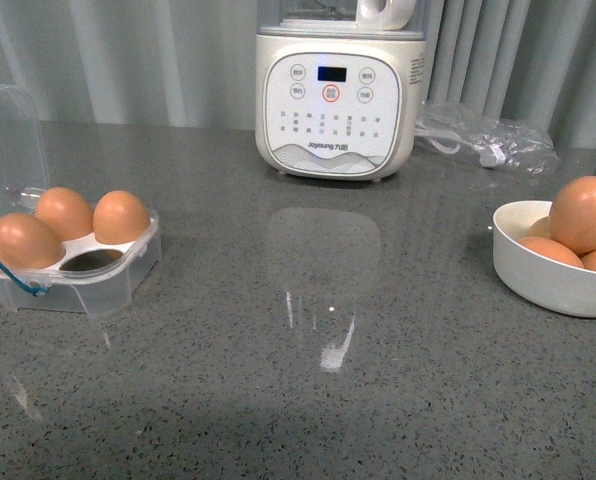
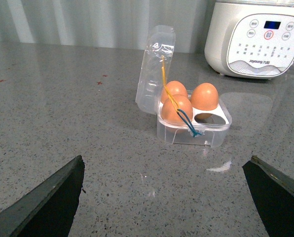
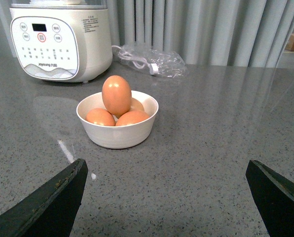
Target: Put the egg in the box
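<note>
Right gripper point(image 3: 165, 165): fingers spread wide with nothing between them, hovering over the grey speckled countertop point(image 3: 201, 148). Left gripper point(image 2: 165, 160) is likewise spread and empty.

Step in hand, as I read it, is the pick. Target is the smooth orange-brown egg point(image 3: 116, 95), standing on end on top of the other eggs in the round white bowl point(image 3: 118, 136). The bowl sits right of the white kitchen appliance point(image 3: 60, 39) and nearer the robot. The egg is ahead of the right gripper, apart from it, not yet between the fingers.

How to do it:
- Come in from above and centre the fingers on the egg's widest girth.
- Close softly. The shell is brittle and the egg is perched, so a nudge would likely roll it.
- Lift straight up, clear of the rim.

Drop point is the clear plastic four-hole box point(image 1: 88, 285), lid up, left of the appliance and nearer the robot. Three holes are filled. The one empty hole point(image 1: 90, 262) is on the near side, toward the appliance.
</note>
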